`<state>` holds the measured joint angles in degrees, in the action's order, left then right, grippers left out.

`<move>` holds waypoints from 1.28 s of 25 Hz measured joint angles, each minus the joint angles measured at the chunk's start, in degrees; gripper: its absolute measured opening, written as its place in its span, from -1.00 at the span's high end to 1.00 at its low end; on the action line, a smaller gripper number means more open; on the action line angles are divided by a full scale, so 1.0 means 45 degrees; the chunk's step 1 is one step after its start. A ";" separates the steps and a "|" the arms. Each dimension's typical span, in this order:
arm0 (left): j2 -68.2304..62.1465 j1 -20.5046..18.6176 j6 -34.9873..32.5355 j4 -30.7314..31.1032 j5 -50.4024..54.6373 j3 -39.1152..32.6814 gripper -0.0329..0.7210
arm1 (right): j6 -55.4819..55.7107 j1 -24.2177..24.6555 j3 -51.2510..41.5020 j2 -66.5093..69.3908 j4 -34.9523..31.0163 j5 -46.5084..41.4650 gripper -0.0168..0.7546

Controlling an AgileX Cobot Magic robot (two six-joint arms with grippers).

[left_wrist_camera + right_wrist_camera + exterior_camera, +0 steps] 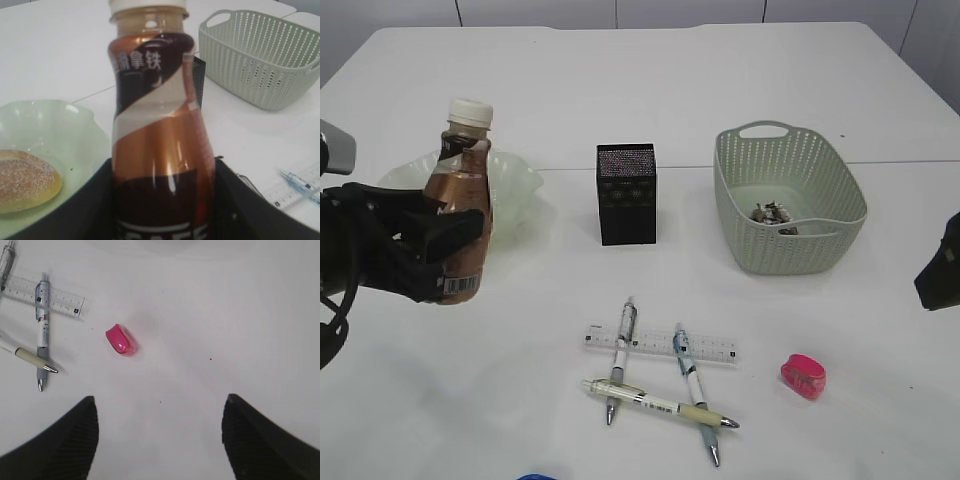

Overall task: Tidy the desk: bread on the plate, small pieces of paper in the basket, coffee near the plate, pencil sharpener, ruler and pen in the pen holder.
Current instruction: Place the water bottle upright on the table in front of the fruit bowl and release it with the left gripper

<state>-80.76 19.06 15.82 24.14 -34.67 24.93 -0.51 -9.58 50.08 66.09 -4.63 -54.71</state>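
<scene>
Left pincer (162, 200) clamps coffee bottle (157, 135); right pincer (160, 440) gapes, empty.

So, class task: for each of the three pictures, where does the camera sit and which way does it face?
Exterior: in front of the table, slanting down; left gripper holds the bottle.
Left wrist: on the left arm, facing along the table at the bottle, plate and basket; its fingers show.
Right wrist: above the table, facing down at the sharpener; open fingers show.
Shared: pens, ruler.
</scene>
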 joint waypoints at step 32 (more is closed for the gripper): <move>-0.4535 -0.1392 -0.1409 0.0232 -0.6239 0.0000 -0.08 | 0.0000 0.0000 0.0000 0.0000 0.0182 0.0093 -0.50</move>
<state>-101.17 12.79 9.48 25.18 -62.75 24.93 -0.51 -9.58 50.08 66.09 -3.81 -54.30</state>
